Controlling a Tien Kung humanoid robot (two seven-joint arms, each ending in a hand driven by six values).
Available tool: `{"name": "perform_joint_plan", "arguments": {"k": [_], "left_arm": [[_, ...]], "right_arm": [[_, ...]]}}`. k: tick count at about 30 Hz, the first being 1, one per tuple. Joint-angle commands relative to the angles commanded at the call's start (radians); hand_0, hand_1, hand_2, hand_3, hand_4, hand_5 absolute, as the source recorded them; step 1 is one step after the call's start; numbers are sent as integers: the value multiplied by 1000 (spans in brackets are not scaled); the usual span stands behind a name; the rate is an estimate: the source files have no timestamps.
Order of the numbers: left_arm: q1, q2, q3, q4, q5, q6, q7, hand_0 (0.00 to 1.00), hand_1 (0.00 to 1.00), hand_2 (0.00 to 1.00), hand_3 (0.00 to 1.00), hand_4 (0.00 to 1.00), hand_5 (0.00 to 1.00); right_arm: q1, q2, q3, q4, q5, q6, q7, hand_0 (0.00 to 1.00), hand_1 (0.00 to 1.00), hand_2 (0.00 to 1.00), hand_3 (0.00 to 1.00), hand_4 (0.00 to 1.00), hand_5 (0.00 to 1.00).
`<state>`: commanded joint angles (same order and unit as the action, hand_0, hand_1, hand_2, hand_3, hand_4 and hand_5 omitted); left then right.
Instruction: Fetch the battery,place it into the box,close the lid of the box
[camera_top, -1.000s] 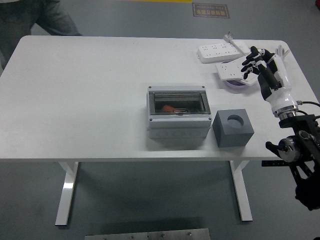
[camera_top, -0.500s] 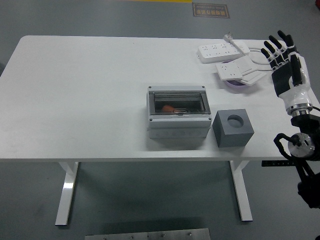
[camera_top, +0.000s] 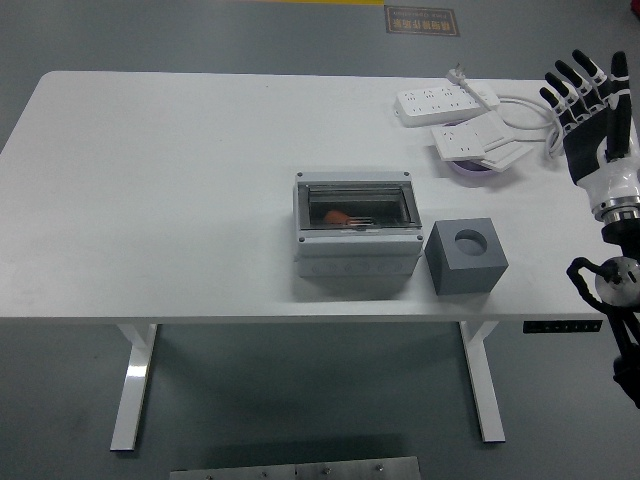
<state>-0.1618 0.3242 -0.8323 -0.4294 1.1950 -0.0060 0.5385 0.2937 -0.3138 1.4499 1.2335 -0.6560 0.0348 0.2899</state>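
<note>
Battery (camera_top: 338, 216): orange, inside the box, seen through the lid.
Box (camera_top: 357, 236): grey, mid-table toward 5 o'clock; clear lid (camera_top: 356, 206) down over it.
Block (camera_top: 466, 255): grey cube with a round hole on top, just beside the box at 3 o'clock, near the table's (camera_top: 160, 190) front edge.
Open room: the whole half from 7 to 11 o'clock is bare.
Strips (camera_top: 445, 99): two white power strips at 1 o'clock; a purple dish (camera_top: 472, 168) under one.
Right hand (camera_top: 594, 110): at 2 o'clock past the table's edge, fingers spread apart, holding nothing.
Writing: floor sign at 12 o'clock, unreadable.
</note>
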Motion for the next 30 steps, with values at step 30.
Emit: {"name": "perform_joint_plan", "arguments": {"k": [30], "left_arm": [[4, 3, 4, 3, -10, 12, -8, 632, 698, 573, 541, 500, 2]], "right_arm": [[-11, 20, 68, 78, -254, -105, 2, 836, 770, 801, 834, 998, 935]]}}
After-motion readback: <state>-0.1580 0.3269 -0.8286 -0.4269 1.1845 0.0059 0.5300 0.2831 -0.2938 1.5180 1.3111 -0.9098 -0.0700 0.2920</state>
